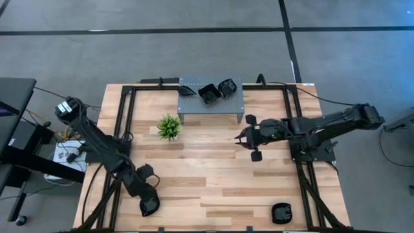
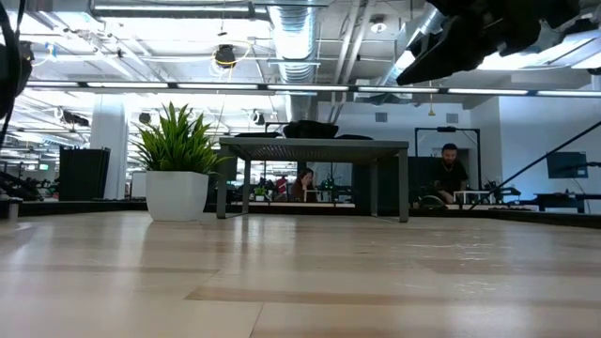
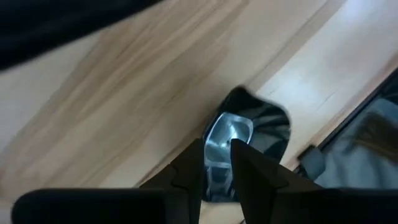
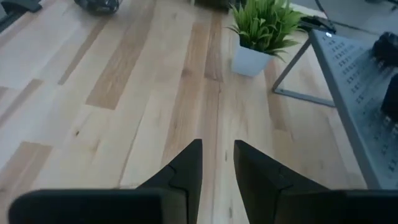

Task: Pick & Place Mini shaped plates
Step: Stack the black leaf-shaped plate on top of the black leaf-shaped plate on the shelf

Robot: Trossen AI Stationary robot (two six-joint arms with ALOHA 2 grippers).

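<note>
Three glossy black mini plates (image 1: pixel 209 94) lie on top of the grey perforated stand (image 1: pixel 194 111) at the table's far side. Another black plate (image 1: pixel 281 211) rests on the wood near the near right edge. My left gripper (image 1: pixel 147 202) is at the near left corner, open just above a further black plate (image 3: pixel 258 127). My right gripper (image 1: pixel 240 137) hovers above the table's middle, right of the small green plant (image 1: pixel 169 127). Its fingers (image 4: pixel 217 146) are slightly apart with nothing between them, and they point toward the plant (image 4: pixel 264 25). My left gripper has nothing between its two fingers (image 3: pixel 189 168) yet. The fingers slant down from above. The plate shows against the wood by the table's near left edge. I cannot tell whether it is lifted or resting.
Black frame rails (image 1: pixel 123 129) run along the table's left and right sides. The plant pot stands left of the stand's near left leg. Bare wood lies between the two grippers. In the low view, people sit at desks in the room behind the stand (image 2: pixel 315 145).
</note>
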